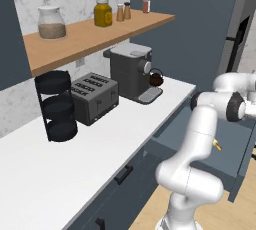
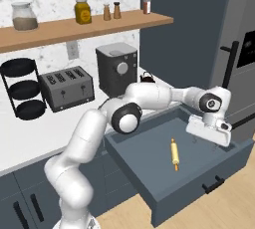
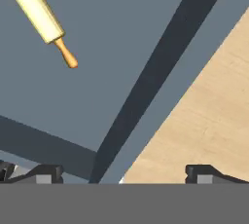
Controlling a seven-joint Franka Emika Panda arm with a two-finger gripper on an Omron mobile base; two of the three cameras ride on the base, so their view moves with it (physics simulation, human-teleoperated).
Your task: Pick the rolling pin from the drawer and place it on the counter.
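The gripper (image 2: 215, 132), its fingers spread wide and empty, is hovering over the open drawer (image 2: 149, 146), beside the rolling pin (image 2: 175, 154).

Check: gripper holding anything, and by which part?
Nothing held. Gripper is open over the drawer corner; the pin lies apart on the drawer floor.

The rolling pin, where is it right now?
The rolling pin lies flat on the floor of the open drawer, in the right base view, left of the open gripper, which hangs above the drawer's right end without touching it.
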